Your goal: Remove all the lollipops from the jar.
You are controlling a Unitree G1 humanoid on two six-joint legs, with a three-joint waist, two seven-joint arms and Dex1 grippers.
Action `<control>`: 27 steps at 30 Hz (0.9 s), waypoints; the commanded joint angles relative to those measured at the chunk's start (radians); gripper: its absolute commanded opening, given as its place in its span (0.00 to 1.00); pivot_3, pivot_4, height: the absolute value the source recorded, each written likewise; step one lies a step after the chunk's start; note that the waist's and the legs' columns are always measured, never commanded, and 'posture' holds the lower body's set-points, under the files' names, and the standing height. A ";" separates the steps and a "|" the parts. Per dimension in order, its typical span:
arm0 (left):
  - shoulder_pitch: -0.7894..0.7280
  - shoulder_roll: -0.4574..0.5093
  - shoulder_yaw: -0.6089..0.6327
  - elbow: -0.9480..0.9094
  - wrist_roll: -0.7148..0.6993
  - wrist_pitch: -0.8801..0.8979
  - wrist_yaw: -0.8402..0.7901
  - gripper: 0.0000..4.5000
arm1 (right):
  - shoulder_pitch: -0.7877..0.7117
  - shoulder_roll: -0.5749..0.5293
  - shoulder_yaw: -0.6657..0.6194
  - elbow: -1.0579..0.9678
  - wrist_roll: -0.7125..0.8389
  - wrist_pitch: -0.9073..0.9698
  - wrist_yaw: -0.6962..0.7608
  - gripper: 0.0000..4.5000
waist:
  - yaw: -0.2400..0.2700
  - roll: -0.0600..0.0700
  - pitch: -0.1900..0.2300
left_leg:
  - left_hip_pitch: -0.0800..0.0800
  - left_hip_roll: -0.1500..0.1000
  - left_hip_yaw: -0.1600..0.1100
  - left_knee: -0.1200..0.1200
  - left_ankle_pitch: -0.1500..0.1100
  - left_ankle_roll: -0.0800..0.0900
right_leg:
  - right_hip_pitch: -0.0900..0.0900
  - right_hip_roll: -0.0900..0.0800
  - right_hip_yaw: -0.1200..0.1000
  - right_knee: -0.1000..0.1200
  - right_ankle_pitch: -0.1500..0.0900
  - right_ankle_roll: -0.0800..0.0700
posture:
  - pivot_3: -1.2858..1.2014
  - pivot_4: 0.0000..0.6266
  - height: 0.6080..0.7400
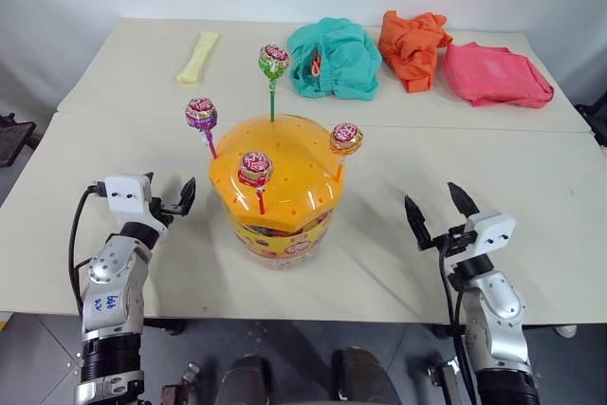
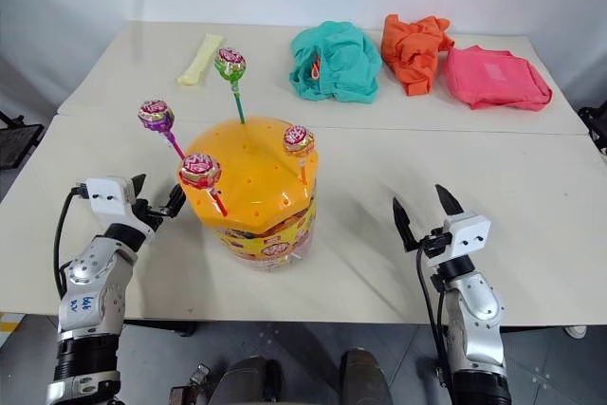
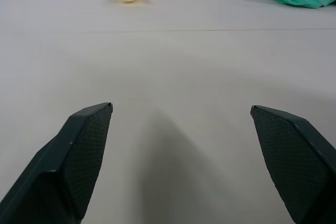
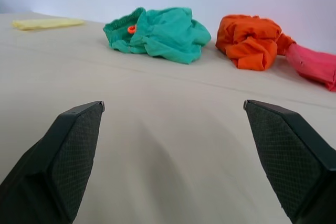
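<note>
The left claw [image 1: 169, 198] hangs just over the desk [image 1: 531, 206], to the left of the jar, fingers spread wide and nothing between them. Behind it, far back on the desk, lies a pale yellow wrapper [image 1: 197, 55]. The jar [image 1: 276, 192] stands upright near the front middle of the desk, its orange lid on, and all four lollipops are stuck by their sticks into the lid: the purple lollipop [image 1: 201, 114] leaning out at the left rim, the pink lollipop [image 1: 255, 170] at the front, the green lollipop [image 1: 273, 63] standing tallest at the back, the orange lollipop [image 1: 346, 138] at the right rim. Along the back lie a teal cloth [image 1: 334, 58], an orange cloth [image 1: 413, 43] and a pink cloth [image 1: 495, 75]. The right claw [image 1: 439, 208] sits well to the right of the jar, equally wide open and empty
</note>
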 commanded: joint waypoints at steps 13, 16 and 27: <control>0.111 0.360 0.143 0.116 -0.346 0.080 -0.722 1.00 | 0.106 -0.309 -0.110 -0.405 0.485 0.212 0.444 0.99 | -0.001 0.001 0.001 | 0.000 0.001 0.000 0.000 0.000 0.000 | 0.000 0.001 0.000 -0.001 0.000 0.000 | 0.52 0.24 1.00; 0.108 0.516 0.212 0.229 -0.426 0.191 -0.896 1.00 | 0.146 -0.424 -0.173 -0.501 0.573 0.269 0.554 0.99 | 0.001 0.002 0.001 | 0.000 0.000 0.000 -0.001 -0.001 0.001 | 0.001 0.001 -0.001 -0.003 0.000 0.000 | 0.52 0.24 1.00; -0.101 0.439 0.191 -0.207 -0.712 0.418 -0.840 1.00 | 0.143 -0.449 -0.176 -0.679 0.660 0.376 0.539 0.99 | 0.026 0.000 0.000 | -0.002 0.000 -0.004 0.006 -0.004 0.002 | 0.004 -0.001 -0.002 -0.003 0.001 0.002 | 0.52 0.24 1.00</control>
